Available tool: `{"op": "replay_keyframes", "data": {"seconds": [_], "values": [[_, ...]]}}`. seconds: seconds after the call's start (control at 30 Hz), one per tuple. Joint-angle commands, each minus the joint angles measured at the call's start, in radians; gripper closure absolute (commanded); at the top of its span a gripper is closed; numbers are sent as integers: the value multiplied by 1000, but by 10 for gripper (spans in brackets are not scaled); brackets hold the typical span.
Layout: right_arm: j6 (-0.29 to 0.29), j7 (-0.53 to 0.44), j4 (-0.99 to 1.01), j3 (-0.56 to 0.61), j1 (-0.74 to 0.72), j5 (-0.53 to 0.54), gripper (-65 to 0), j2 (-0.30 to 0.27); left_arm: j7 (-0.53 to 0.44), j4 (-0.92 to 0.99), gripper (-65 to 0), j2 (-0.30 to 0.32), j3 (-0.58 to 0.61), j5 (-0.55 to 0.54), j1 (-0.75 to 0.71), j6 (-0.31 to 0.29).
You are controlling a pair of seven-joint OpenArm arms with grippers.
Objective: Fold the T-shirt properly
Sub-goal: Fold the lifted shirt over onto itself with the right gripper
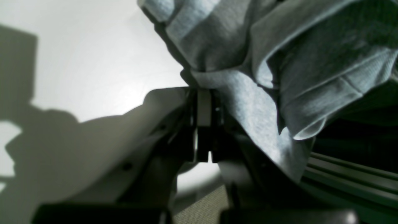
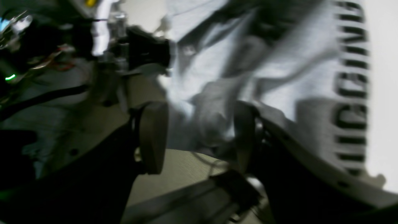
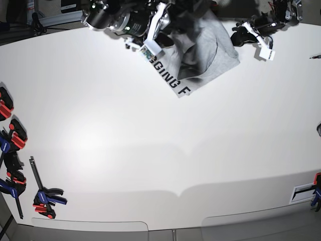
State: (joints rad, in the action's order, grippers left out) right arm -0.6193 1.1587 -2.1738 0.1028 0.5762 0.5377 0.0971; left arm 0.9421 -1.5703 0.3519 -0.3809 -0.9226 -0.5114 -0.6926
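The light grey T-shirt (image 3: 205, 57) is bunched at the far edge of the white table (image 3: 150, 150), with black lettering (image 3: 173, 80) facing up on its near-left edge. My left gripper (image 1: 203, 93) is shut on a fold of the shirt (image 1: 311, 62), which drapes to its right; in the base view this gripper (image 3: 235, 37) is at the shirt's right edge. My right gripper (image 2: 199, 133) has its jaws wide apart with a bunch of shirt cloth (image 2: 279, 71) between them; the lettering (image 2: 351, 93) runs along the right. In the base view it (image 3: 160, 25) is at the shirt's upper left.
Several red, blue and black clamps (image 3: 45, 196) lie along the table's left edge, and one (image 3: 316, 193) is at the right edge. An aluminium rail (image 1: 351, 180) runs behind the table under the hanging cloth. The other arm's cabling (image 2: 31, 62) is close on the left.
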Motion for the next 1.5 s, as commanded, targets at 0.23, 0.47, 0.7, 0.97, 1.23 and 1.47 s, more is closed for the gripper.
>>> {"op": "replay_keyframes", "data": {"seconds": [0.23,0.47,0.7,0.97,1.23,1.47], "values": [[25,-45,-18,21,0,-45,-321,3,-2,-9,0,12,-4,-2,-1,-6],[70,-45,-1,134,0,-117,-321,3,-2,-9,0,12,-4,-2,-1,-6],[129,-63,42,175,-1,-243,-275,3,-2,-9,0,12,-4,-2,-1,-6],[82,-17,42,224,-16,-148,0,3,-12,-9,0,12,-4,-2,-1,-6],[28,69,42,346,-26,-66,0,3,-12,-9,0,12,-4,-2,-1,-6],[2,69,42,346,-29,-48,0,3,-16,-9,0,12,-4,-2,-1,-6]]}}
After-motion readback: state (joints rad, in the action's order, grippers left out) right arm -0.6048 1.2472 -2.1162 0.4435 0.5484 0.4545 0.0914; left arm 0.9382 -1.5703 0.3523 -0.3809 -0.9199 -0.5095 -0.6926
